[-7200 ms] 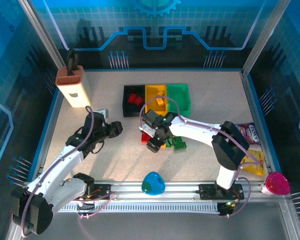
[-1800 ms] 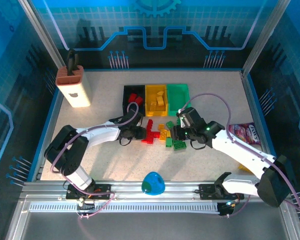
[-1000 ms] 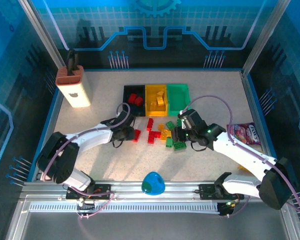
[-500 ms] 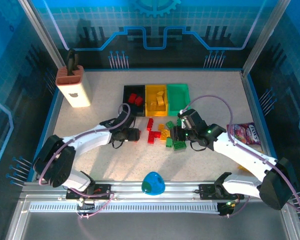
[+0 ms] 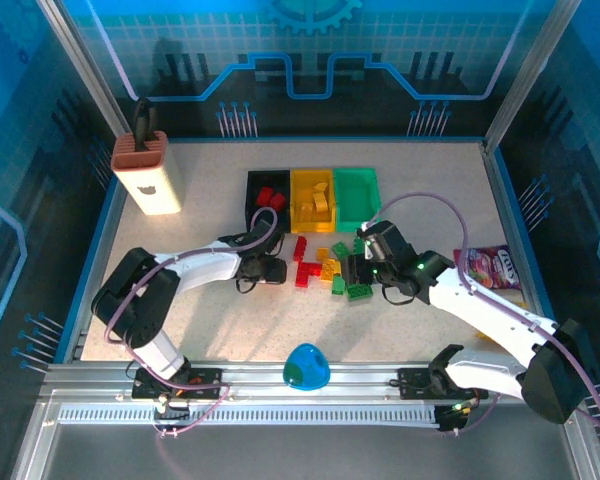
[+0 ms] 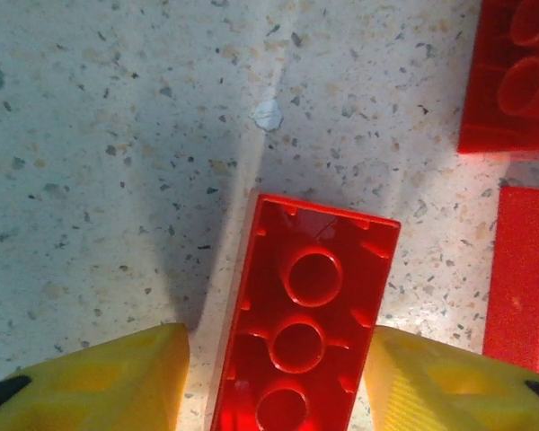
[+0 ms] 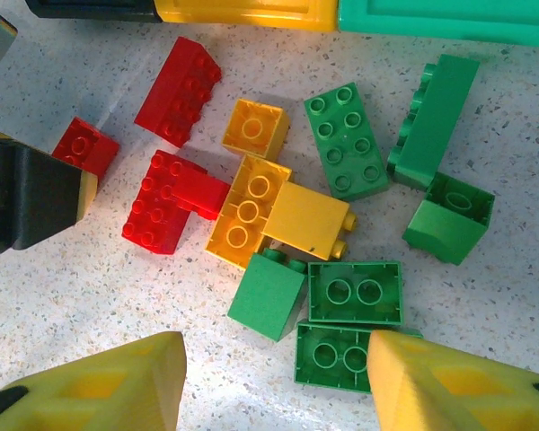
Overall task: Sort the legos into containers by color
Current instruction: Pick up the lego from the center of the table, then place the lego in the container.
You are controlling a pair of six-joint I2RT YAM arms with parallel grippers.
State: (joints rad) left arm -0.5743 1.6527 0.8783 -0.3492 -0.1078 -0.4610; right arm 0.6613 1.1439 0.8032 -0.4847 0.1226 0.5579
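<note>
A few bricks (image 5: 271, 198) are sitting in the black bin (image 5: 250, 215) and yellow bin (image 5: 312, 174) (green bin (image 5: 358, 195) looking empty); most are lying loose on the table (image 5: 200, 225). My left gripper (image 6: 277, 386) is straddling a red brick (image 6: 307, 314), half open; my right gripper (image 7: 277, 377) is hovering open, empty.

Red, yellow and green legos (image 5: 327, 268) lie clustered just before the containers (image 5: 298, 212) (black, yellow, green).

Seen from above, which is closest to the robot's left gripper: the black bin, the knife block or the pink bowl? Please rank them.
From the left gripper, top view:
1. black bin, just beyond it.
2. knife block, far left corner.
3. pink bowl, near right corner.
</note>
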